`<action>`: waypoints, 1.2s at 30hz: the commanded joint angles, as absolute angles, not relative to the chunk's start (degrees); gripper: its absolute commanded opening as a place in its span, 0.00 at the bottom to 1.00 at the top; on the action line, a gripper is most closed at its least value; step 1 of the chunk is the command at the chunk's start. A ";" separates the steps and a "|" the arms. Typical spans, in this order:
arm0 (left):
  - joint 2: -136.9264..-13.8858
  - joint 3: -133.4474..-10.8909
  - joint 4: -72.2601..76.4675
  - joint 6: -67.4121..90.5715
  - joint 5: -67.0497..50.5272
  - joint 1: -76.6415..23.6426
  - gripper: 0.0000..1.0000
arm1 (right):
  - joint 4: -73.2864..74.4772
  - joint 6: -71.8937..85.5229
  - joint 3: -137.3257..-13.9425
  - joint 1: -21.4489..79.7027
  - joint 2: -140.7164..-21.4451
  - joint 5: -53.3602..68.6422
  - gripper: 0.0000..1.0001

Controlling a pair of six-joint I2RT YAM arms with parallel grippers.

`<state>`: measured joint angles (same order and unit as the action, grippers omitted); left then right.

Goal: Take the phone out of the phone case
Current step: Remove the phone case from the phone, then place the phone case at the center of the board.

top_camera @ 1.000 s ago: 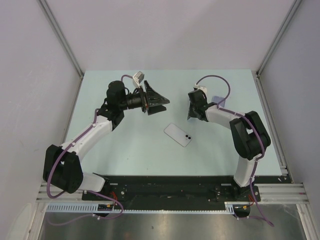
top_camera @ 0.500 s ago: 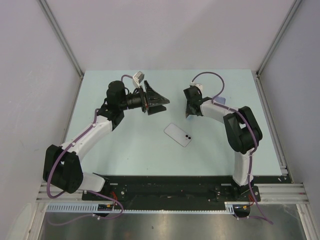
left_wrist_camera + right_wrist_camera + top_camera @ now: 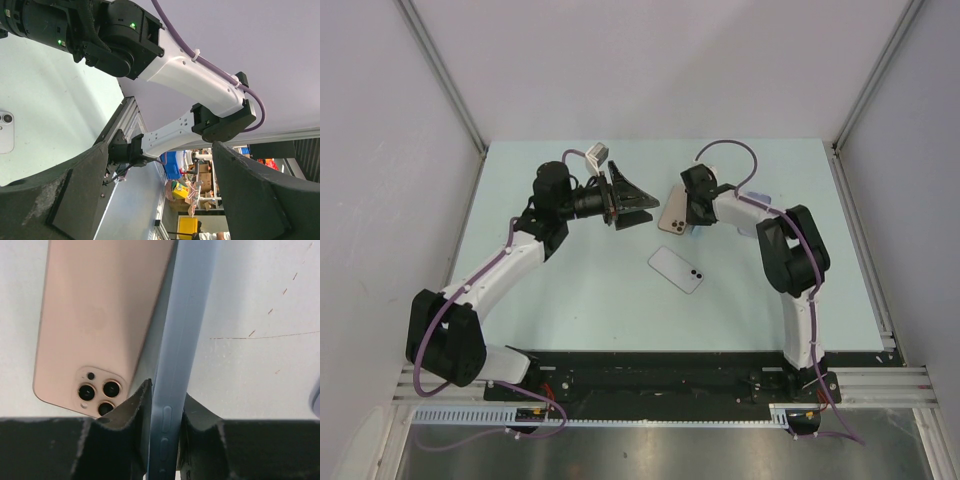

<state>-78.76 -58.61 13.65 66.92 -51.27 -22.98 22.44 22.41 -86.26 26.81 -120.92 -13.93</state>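
**Phone at the lip of its blue case, far side of the table**

On the pale green table (image 3: 540, 300), the right arm reaches toward the far middle. Its right claw (image 3: 166, 390) is clamped on the side wall of the blue phone case (image 3: 187, 315), which it holds edge-on. The left claw (image 3: 160, 150) hangs close by with its fingers spread wide and nothing between them.

The rose-gold phone (image 3: 100, 315) shows its whole back and three lenses, lying right against the case's open face. Whether one edge is caught under the rim cannot be told from either view. A second, white phone (image 3: 676, 270) lies flat nearer the arms, well apart from both claws (it is no part of the job).

The gold phone is likely a stiff, fairly dense slab, smooth enough to slide between hard fingers. Its screen and raised lenses would suffer most from a drop. The case looks soft and light, and its rim should flex and peel away rather than resist.

The safest hold on the phone is probably across its two long edges near mid-length, clear of the lens block and side buttons. The case is best kept pinched by its wall, as it is here.
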 commanded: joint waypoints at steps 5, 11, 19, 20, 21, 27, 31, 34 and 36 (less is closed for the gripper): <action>-79.28 -58.45 15.82 65.57 -52.56 -23.03 0.88 | 24.43 22.85 -83.06 26.10 -128.68 -9.58 0.17; -78.40 -58.54 15.47 64.95 -52.65 -22.85 0.88 | 24.70 24.26 -80.69 24.53 -122.18 -9.06 0.00; -76.91 -55.55 15.82 65.04 -53.35 -20.75 0.88 | 15.92 26.63 -67.17 18.55 -104.71 7.98 0.00; -76.56 -55.29 15.99 64.95 -53.44 -20.48 0.88 | 15.04 26.98 -65.32 18.02 -102.68 9.30 0.00; -76.38 -55.02 16.00 65.04 -53.61 -20.22 0.88 | 13.72 27.07 -61.56 17.15 -100.92 11.84 0.00; -76.02 -53.70 17.31 65.91 -54.14 -19.60 0.88 | 10.02 27.25 -49.76 13.89 -90.54 24.87 0.16; -75.85 -52.21 20.21 67.67 -54.40 -19.60 0.88 | 10.37 27.51 -42.65 13.10 -85.62 25.22 0.19; -75.32 -51.77 20.39 68.20 -54.32 -19.60 0.88 | 10.46 29.09 -38.86 11.61 -80.61 26.45 0.16; -74.97 -51.68 20.30 68.20 -54.23 -19.60 0.88 | 11.60 30.49 -37.10 9.50 -75.27 25.93 0.04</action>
<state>-77.84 -52.05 17.10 67.51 -52.80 -19.84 12.32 27.66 -39.66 12.27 -83.85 23.46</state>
